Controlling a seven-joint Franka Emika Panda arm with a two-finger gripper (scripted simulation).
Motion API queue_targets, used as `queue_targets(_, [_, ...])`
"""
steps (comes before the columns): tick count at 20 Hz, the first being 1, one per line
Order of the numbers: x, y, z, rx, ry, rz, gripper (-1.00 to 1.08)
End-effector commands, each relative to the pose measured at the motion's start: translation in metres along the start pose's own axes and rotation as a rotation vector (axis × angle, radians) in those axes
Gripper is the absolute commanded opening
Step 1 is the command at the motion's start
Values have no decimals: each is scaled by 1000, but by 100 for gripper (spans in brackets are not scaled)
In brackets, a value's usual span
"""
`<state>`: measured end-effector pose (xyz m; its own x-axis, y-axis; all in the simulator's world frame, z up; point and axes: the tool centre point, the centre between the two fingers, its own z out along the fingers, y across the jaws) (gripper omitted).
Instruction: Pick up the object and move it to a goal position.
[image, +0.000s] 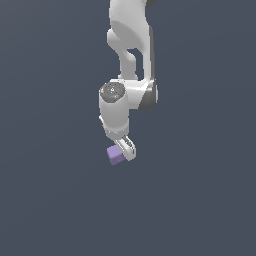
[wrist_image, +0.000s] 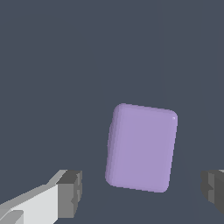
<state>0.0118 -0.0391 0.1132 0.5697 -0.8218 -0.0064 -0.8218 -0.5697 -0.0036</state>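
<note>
The lavender cube (image: 115, 156) rests on the dark grey surface just below the white arm. In the wrist view the cube (wrist_image: 142, 146) lies beyond my two fingertips, with a gap on each side. My gripper (image: 121, 152) is open and still short of the cube, not touching it. One grey fingertip pad (wrist_image: 71, 192) shows on one side of the cube and the other pad (wrist_image: 213, 192) at the frame's edge. In the exterior view only one white finger (image: 128, 148) shows beside the cube; the other is hidden.
The white arm (image: 127, 55) comes down from the top of the exterior view. The plain dark grey surface (image: 200, 190) spreads all around, and no goal marker shows in either view.
</note>
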Motion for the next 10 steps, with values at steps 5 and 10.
queue_targets(5, [9,5,6,-2,5,108,100])
queue_targets(10, [12,7,7,-3,7,138,100])
